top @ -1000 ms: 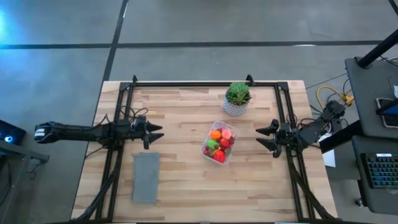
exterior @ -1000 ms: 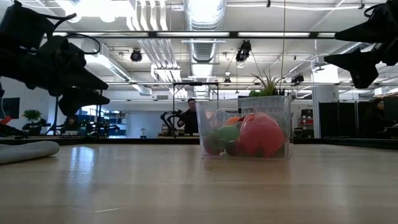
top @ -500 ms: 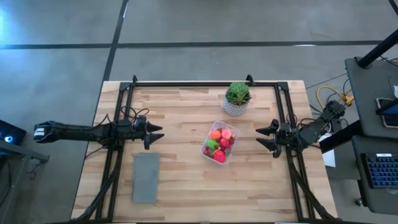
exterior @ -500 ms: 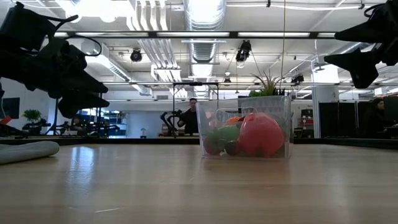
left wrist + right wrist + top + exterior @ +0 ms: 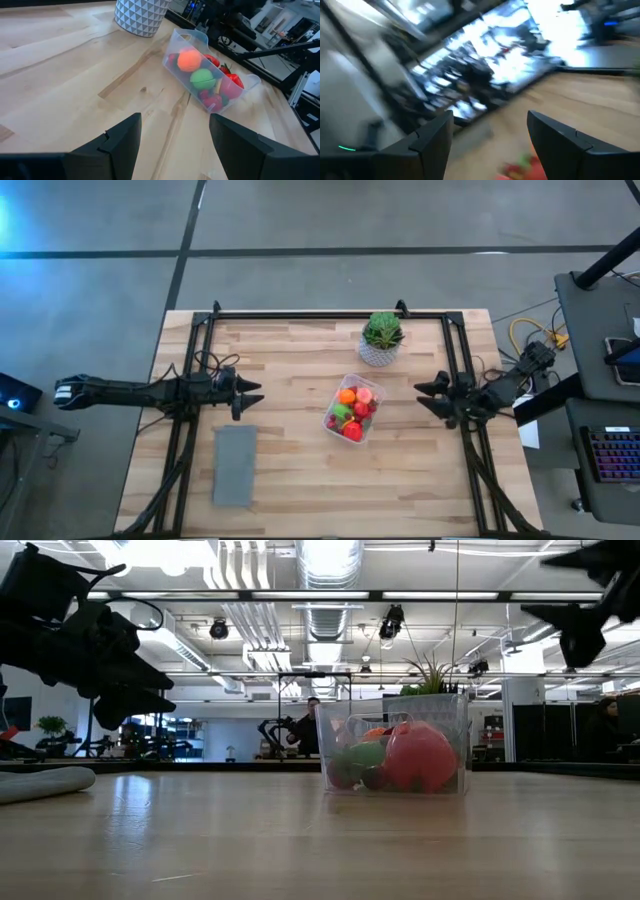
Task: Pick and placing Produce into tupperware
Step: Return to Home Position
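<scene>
A clear tupperware (image 5: 371, 385) sits right of centre on the wooden tabletop (image 5: 300, 480), set at a slant and filled with the produce (image 5: 349, 413); an orange ball (image 5: 189, 60), a green piece (image 5: 202, 78) and red and pink berries lie packed together inside it, and no fruit lies loose on the boards; the left end effector (image 5: 255, 394) hovers above the left side of the tabletop, well apart from the tub, its two fingers part open and holding nothing; the right end effector (image 5: 420, 396) hangs off the right side, facing the tub across a gap, likewise part open and empty; both arms reach in level from the table's edges, raised off the wood in the low view; a green spiky plant in a white patterned pot (image 5: 382, 338) stands near the tub's far end, apart from it; a flat grey rectangle (image 5: 234, 464) lies on the near left of the tabletop, just nearer than the left end effector; a person (image 5: 309, 720) shows in the room beyond the table.
</scene>
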Controlling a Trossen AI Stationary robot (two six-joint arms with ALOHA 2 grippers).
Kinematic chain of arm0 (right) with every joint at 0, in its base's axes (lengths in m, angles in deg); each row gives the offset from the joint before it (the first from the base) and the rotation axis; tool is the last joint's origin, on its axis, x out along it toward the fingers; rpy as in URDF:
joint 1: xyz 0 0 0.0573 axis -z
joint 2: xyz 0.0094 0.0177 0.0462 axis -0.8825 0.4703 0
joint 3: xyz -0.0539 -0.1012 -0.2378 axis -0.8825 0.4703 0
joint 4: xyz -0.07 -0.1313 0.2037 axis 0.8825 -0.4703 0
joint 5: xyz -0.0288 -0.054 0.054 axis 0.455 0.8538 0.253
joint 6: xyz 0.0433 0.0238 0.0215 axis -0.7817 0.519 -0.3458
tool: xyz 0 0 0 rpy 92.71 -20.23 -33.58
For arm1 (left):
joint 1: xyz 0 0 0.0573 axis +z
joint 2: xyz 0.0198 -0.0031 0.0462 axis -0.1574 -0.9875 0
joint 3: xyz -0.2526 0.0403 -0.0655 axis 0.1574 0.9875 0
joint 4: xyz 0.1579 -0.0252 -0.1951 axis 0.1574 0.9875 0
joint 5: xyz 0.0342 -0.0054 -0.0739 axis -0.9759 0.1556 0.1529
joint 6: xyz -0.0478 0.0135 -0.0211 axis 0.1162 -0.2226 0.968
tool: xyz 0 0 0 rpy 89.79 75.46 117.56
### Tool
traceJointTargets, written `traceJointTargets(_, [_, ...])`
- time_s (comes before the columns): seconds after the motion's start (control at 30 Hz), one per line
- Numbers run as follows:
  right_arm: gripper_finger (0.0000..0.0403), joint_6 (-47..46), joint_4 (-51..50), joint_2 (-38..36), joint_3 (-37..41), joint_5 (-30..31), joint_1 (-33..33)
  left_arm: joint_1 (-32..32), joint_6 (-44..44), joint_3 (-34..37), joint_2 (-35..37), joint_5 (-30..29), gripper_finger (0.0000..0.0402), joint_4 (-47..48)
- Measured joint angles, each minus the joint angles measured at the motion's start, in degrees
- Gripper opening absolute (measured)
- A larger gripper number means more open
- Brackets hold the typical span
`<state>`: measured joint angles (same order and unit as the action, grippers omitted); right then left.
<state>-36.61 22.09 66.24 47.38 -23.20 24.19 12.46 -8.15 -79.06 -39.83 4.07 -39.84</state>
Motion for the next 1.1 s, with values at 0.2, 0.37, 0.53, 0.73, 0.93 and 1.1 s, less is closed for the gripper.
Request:
traceJointTargets(0.2, [0.0251,32.95,8.71,2.21,-4.48,-37.78,-0.09,0.00,0.00,0.00,0.00,0.00,0.0221,0.00])
traceJointTargets(0.37, [0.0247,40.50,4.45,8.17,-11.16,-24.26,-0.05,0.00,0.00,0.00,0.00,0.00,0.0221,0.00])
traceJointTargets(0.53, [0.0245,51.30,4.03,12.30,-13.38,-2.09,1.48,0.00,0.00,0.00,0.00,0.00,0.0221,0.00])
traceJointTargets(0.73, [0.0249,44.04,3.33,13.10,-16.31,-1.30,2.95,0.00,0.00,0.00,0.00,0.00,0.0221,0.00])
traceJointTargets(0.93, [0.0247,31.21,-3.43,11.79,-21.41,3.75,2.91,-0.01,0.00,0.00,0.00,0.01,0.0221,0.00])
traceJointTargets(1.1, [0.0250,26.04,-9.44,7.58,-28.81,-1.49,2.91,0.00,0.00,0.00,0.00,0.00,0.0221,-0.02])
